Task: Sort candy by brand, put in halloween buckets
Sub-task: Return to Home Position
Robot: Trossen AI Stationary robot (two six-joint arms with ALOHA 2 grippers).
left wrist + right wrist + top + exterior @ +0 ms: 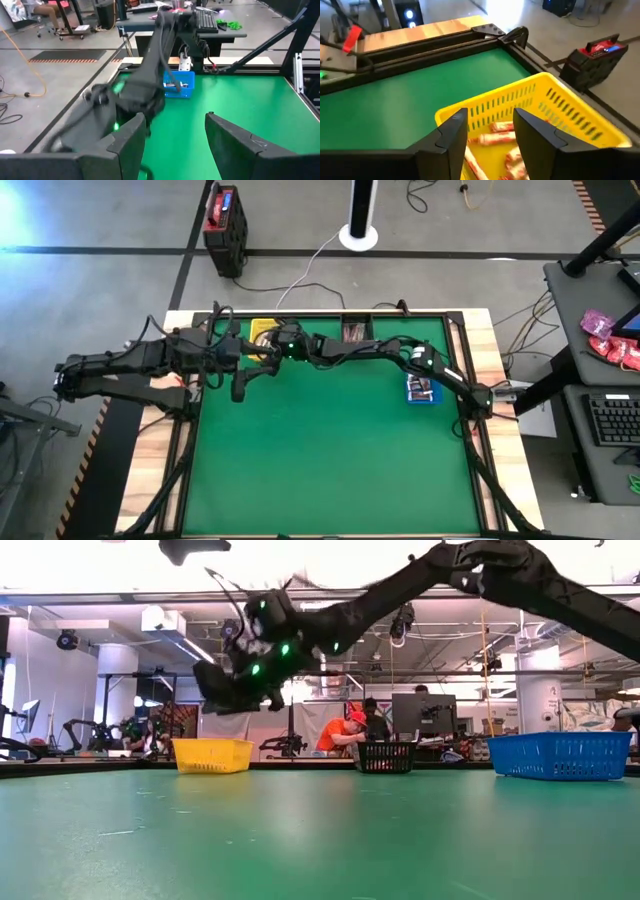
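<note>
My right gripper (490,125) hangs open and holds nothing, right above the yellow bucket (555,107), at the table's far left (262,332). Several candy bars (496,136) in pink-red and white wrappers lie on that bucket's floor. In the low view my right gripper (235,690) is well above the yellow bucket (212,754). My left gripper (175,130) is open and empty over bare mat, just near of the yellow bucket (240,387). The black bucket (355,331) stands at the far edge and the blue bucket (422,388) toward the right; both hold candy.
A black frame rail (330,312) runs along the mat's far edge behind the buckets. My right arm (400,355) stretches across the far half of the table, close to my left arm (190,350). The green mat's near half (330,470) is bare. People sit beyond the table (345,732).
</note>
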